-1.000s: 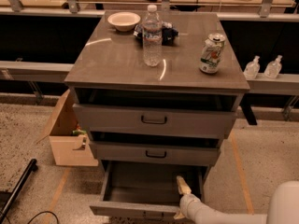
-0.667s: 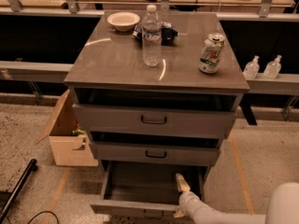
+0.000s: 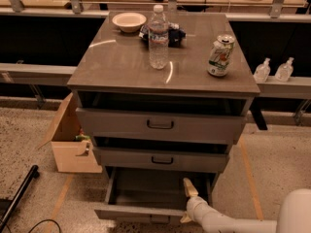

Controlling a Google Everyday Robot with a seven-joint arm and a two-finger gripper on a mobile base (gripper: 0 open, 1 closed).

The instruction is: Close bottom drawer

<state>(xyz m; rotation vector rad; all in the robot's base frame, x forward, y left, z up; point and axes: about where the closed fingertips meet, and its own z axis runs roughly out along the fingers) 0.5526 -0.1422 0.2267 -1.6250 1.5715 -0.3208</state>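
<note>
The bottom drawer (image 3: 141, 211) of the grey cabinet is pulled far out, its shallow tray (image 3: 155, 186) empty. Its front panel sits at the lower edge of the camera view, with a small dark handle (image 3: 159, 220) just showing. My gripper (image 3: 187, 203) is at the right end of that front panel. One cream finger (image 3: 189, 187) points up inside the tray, the other (image 3: 185, 219) lies outside the panel, so the jaws stand apart across the panel's right end. The white arm (image 3: 228, 223) comes in from the lower right.
The top drawer (image 3: 160, 124) and middle drawer (image 3: 160, 159) are each slightly open. On the cabinet top stand a water bottle (image 3: 158, 37), a can (image 3: 218, 55) and a bowl (image 3: 129, 21). A cardboard box (image 3: 73, 142) sits left of the cabinet. A black pole (image 3: 17, 198) lies on the floor.
</note>
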